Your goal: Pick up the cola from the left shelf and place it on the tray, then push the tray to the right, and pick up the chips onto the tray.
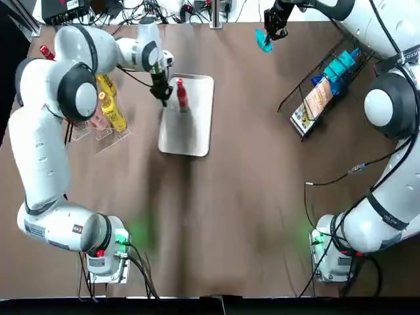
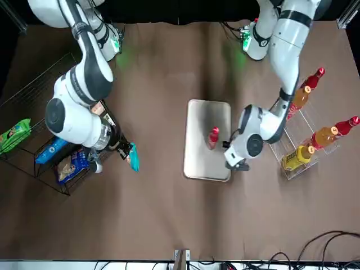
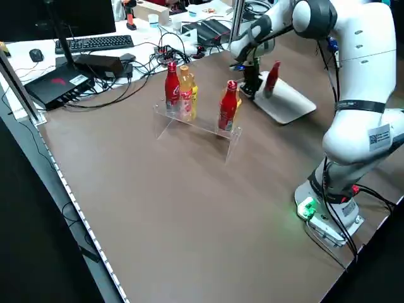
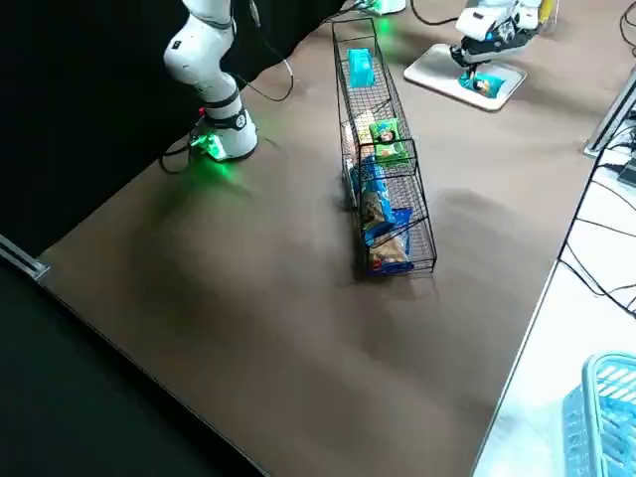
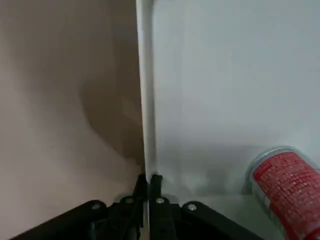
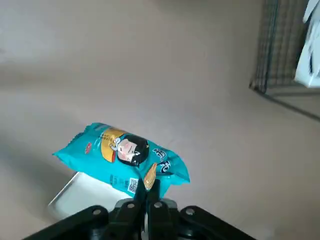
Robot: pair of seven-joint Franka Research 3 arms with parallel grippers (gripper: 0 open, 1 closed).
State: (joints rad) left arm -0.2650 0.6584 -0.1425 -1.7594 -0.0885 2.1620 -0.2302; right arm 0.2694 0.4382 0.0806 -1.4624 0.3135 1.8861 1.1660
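A red cola bottle [image 1: 182, 95] stands upright on the white tray [image 1: 190, 134], near its far left part. My left gripper [image 1: 159, 90] is low beside the tray's left rim [image 5: 145, 100], shut, its fingertips [image 5: 156, 181] right at that rim; the cola's lower part shows close by. My right gripper [image 1: 272, 27] hangs above the table's far side, to the right of the tray, shut on a teal chips bag [image 1: 264, 41]. The bag [image 6: 122, 156] dangles from the fingers over bare table, with a white tray corner [image 6: 67, 199] showing below it.
A clear shelf [image 1: 108, 115] with orange and red bottles stands left of the tray, close to my left arm. A wire rack [image 1: 325, 88] with several snack bags lies at the right. Cables and boxes line the far edge.
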